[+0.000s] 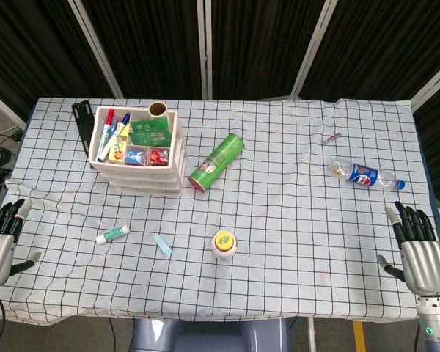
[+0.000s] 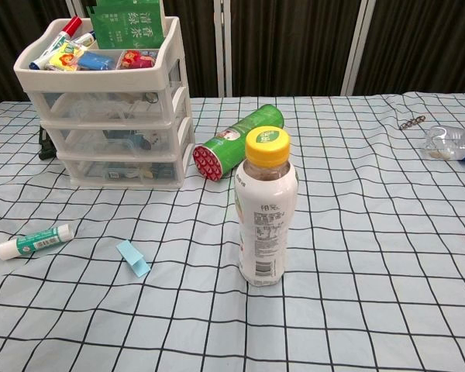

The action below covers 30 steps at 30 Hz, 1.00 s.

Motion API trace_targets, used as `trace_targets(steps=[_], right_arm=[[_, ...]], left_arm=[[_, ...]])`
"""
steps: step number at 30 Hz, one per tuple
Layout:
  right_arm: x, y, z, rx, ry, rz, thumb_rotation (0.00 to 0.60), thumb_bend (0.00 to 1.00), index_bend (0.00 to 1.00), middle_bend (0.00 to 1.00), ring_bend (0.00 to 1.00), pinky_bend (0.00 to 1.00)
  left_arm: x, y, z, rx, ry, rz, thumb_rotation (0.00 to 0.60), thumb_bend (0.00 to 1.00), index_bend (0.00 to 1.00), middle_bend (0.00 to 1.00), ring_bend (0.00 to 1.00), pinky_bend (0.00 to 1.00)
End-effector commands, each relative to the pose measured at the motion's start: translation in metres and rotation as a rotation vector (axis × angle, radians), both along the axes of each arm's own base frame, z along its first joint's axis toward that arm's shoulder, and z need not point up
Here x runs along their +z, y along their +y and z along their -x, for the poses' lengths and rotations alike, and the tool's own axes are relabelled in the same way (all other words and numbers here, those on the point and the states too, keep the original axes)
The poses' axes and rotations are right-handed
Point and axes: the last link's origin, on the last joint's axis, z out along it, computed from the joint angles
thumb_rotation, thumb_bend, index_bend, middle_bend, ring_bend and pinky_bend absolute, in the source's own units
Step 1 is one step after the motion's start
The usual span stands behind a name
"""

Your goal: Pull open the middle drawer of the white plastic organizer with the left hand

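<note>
Glue stick (image 1: 112,235), blue clip (image 1: 162,244) lie before organizer (image 1: 139,170); green can (image 1: 217,161) beside its right.

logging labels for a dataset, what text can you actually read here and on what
"清香绿茶" partly legible on the green paper packet atop the white plastic organizer.
Pepsi logo on the lying clear plastic bottle.
Yellow-capped white bottle print: too small.
Green cylindrical can, glue stick: unreadable.

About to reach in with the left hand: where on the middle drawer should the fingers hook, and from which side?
Hook the middle drawer at the lip along the top of its clear front panel, coming from the robot-facing side, since all three fronts look shut flush. The left hand waits open at the near table edge. The green can lies close on the right.
</note>
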Motion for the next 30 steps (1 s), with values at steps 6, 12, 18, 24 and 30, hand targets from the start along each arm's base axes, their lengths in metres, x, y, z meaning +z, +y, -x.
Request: trace_targets(steps=[6,12,18,24,30], right_arm=[[-0.0004,0.0006,0.0007,-0.004,-0.008,-0.008,0.600,0.08,0.00,0.00,0.00,0.00],[-0.0007,0.0008,-0.0009,0.002,-0.012,-0.009,0.600,0.08,0.00,0.00,0.00,0.00],[-0.0010,-0.0007,0.0002,-0.006,-0.015,-0.009,0.600,0.08,0.00,0.00,0.00,0.00],[-0.0006,-0.0006,0.0011,-0.012,-0.020,-0.013,0.600,0.08,0.00,0.00,0.00,0.00],[-0.0011,0.0006,0.0004,-0.015,-0.024,-0.020,0.600,0.08,0.00,0.00,0.00,0.00]], left_arm=[[0.0010,-0.0012,-0.0008,0.003,-0.004,-0.003,0.600,0.20,0.00,0.00,0.00,0.00],[0.0009,-0.0011,-0.0024,-0.004,-0.008,-0.004,0.600,0.19,0.00,0.00,0.00,0.00],[-0.0029,0.0011,-0.0002,0.013,0.002,0.006,0.600,0.19,0.00,0.00,0.00,0.00],[-0.0045,0.0008,-0.0004,0.029,0.005,-0.001,0.600,0.19,0.00,0.00,0.00,0.00],[-0.0071,0.0018,-0.0046,0.026,-0.042,0.012,0.600,0.22,0.00,0.00,0.00,0.00]])
